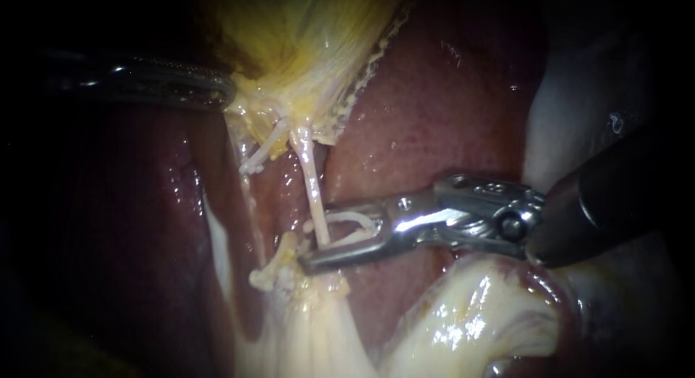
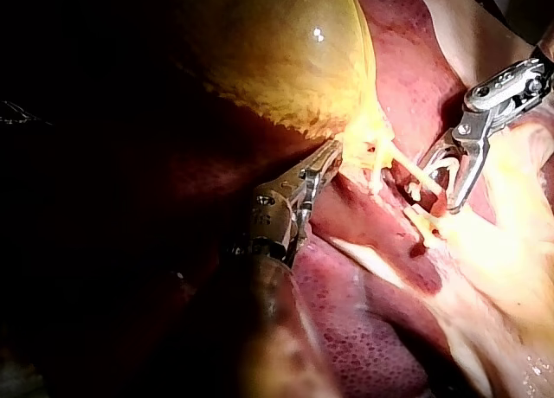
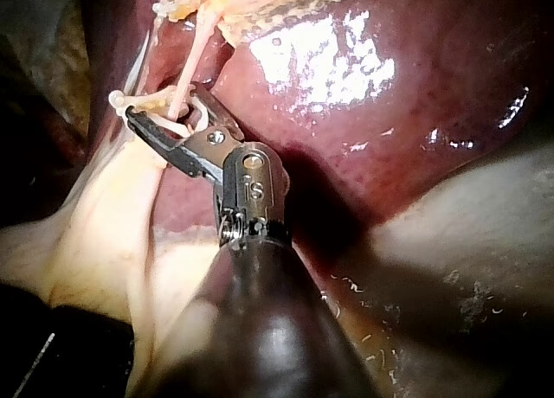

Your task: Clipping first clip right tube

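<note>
Two pale tubes hang from the neck of the yellow gallbladder (image 1: 311,30). The left tube (image 1: 266,148) is short and thin. The right tube (image 1: 310,175) runs down into my right instrument (image 1: 315,237), whose jaws stand apart on either side of it. A white clip (image 1: 355,220) sits between them, touching both, with the tube inside it and not pinched. In the right wrist view the same jaws (image 3: 160,104) straddle the tube (image 3: 195,52). My left instrument (image 1: 226,95) is shut on the gallbladder's neck, as the left wrist view also shows (image 2: 333,151).
Dark red liver (image 1: 434,110) lies behind and around the tubes. A glossy pale fold of fatty tissue (image 1: 470,313) bulges just under my right instrument's wrist. Pale strands (image 1: 279,269) spread below the jaws.
</note>
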`<state>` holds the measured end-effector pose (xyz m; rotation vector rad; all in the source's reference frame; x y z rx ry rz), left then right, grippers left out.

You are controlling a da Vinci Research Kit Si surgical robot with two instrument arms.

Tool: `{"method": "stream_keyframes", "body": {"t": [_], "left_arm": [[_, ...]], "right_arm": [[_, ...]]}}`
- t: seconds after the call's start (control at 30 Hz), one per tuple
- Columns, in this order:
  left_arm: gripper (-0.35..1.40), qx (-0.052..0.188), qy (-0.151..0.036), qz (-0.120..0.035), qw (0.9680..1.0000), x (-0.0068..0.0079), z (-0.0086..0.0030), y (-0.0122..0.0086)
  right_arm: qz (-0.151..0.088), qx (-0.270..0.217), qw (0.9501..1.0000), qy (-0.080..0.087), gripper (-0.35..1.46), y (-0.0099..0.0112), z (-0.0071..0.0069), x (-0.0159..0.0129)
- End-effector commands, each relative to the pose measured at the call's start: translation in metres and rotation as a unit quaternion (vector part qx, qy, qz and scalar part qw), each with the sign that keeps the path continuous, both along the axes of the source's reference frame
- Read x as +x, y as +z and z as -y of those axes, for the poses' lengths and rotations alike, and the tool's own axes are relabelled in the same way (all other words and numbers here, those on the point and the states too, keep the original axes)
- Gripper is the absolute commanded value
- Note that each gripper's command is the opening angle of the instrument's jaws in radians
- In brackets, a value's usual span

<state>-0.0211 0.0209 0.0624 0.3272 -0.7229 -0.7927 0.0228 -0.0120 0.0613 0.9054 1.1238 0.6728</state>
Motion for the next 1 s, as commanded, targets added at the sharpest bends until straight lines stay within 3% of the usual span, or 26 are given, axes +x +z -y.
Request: {"method": "stream_keyframes", "body": {"t": [0.03, 0.3, 0.7, 1.0], "left_arm": [[-0.35, 0.0, 0.0, 0.0, 1.0, 0.0, 0.0, 0.0], [-0.35, 0.0, 0.0, 0.0, 1.0, -0.0001, 0.0, 0.0], [-0.35, 0.0, 0.0, 0.0, 1.0, 0.0, 0.0, 0.0], [-0.35, 0.001, 0.0, -0.001, 1.0, 0.0, 0.0, 0.0]], "right_arm": [[-0.004, 0.008, 1.0, 0.0, 0.5, -0.0003, 0.0001, 0.0001], [-0.044, 0.064, 0.997, -0.006, 0.5, -0.0022, 0.001, 0.0006], [-0.051, 0.086, 0.9947, -0.025, 0.48, -0.0036, 0.002, 0.0002], [-0.055, 0.087, 0.9942, -0.032, 0.28, -0.0031, 0.0016, 0.0]]}}
